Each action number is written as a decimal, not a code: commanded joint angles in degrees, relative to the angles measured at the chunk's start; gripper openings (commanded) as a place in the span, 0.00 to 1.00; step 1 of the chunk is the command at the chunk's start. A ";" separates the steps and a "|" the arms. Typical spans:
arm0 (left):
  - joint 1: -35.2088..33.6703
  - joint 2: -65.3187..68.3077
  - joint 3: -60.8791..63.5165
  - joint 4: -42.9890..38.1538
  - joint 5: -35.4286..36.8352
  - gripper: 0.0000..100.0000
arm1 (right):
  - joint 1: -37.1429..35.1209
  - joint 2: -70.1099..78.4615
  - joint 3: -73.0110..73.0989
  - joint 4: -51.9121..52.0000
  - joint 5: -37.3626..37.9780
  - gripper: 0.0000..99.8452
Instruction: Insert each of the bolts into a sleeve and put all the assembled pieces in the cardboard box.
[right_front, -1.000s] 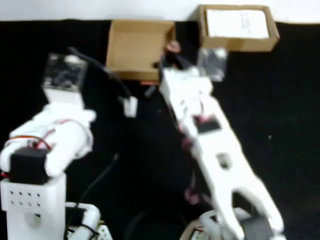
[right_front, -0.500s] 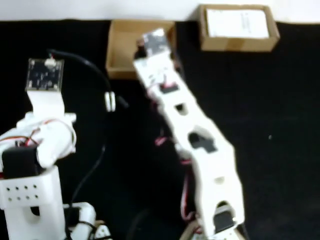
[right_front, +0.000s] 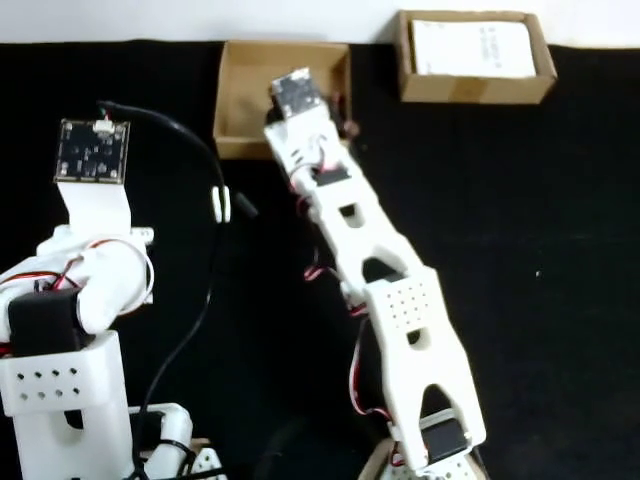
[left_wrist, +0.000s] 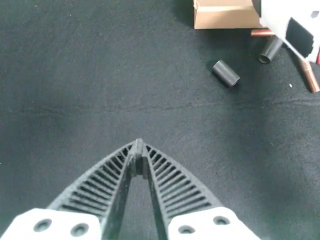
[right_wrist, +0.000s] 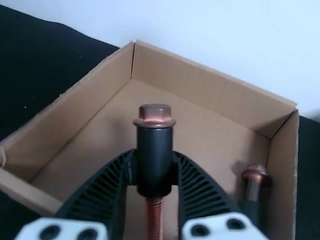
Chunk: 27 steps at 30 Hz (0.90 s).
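My right arm has swung across and now hangs over the box (right_wrist: 210, 85), so the drop looks close. My right gripper (right_wrist: 154, 167) pinches a sleeve (right_wrist: 154, 150) with its bolt (right_wrist: 155, 115) through it, above the box floor. One assembled piece (right_wrist: 254, 185) already sits by a side wall. My left gripper (left_wrist: 138, 150) is pressed together, empty, above the table (left_wrist: 75, 75), where a loose sleeve (left_wrist: 226, 73) waits.

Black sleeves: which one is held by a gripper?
The sleeve with a copper bolt through it, in the right gripper over the cardboard box; the two bare sleeves lie on the table.
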 joint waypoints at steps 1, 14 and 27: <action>-0.40 -0.66 -0.13 -0.18 -0.35 0.01 | 0.57 -1.10 -5.14 1.10 0.35 0.24; -0.48 -0.48 1.80 -0.70 -0.35 0.02 | -0.04 -7.52 -11.56 13.49 0.35 0.28; -7.08 -0.40 2.15 0.44 -0.09 0.08 | 2.33 -34.95 -18.15 68.88 -8.44 0.28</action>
